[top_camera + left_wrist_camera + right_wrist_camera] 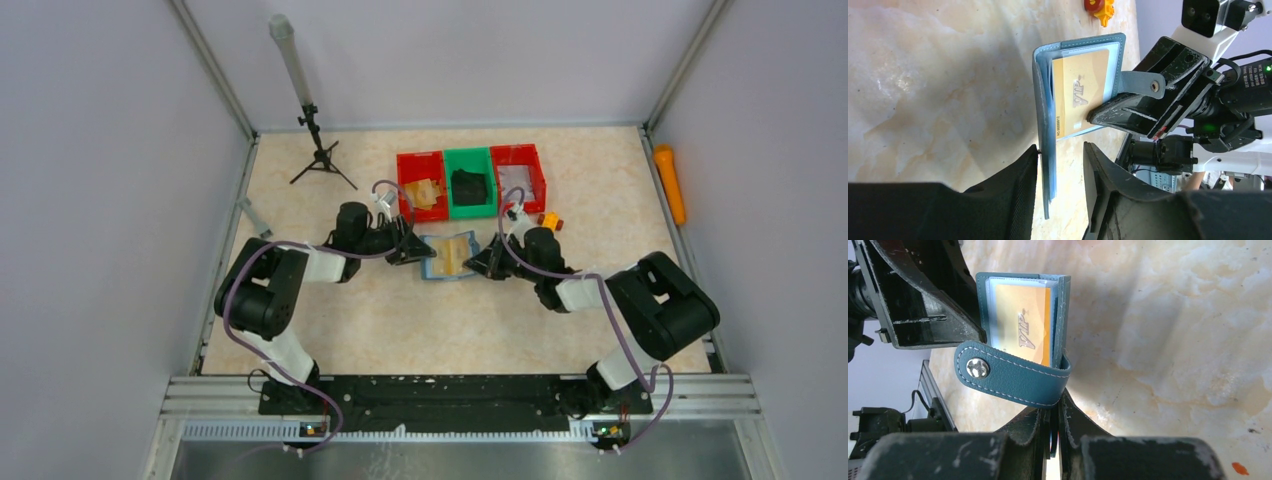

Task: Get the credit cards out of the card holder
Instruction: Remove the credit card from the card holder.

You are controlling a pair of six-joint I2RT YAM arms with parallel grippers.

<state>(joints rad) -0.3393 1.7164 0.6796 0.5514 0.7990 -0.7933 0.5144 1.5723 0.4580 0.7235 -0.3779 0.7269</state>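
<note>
Marbled beige table (330,330) carries the slate-teal card holder (450,256) open at its middle between the 2 arms. The right gripper (1052,412) is pinched onto one cover beside the closure tab (1013,377), and the left gripper (1060,152) has its jaws apart astride the opposite edge. To do this step well, I judge, the left should close on that edge and hold the holder while the right lets go, free to take the gold card (1080,95) alone, not its clear sleeve, and draw it straight out. Of the 3 bins behind, the left red bin (420,156) holds tan pieces, the green bin (468,153) a black lump (470,186), and the right red bin (515,151) something pale I cannot make out.
</note>
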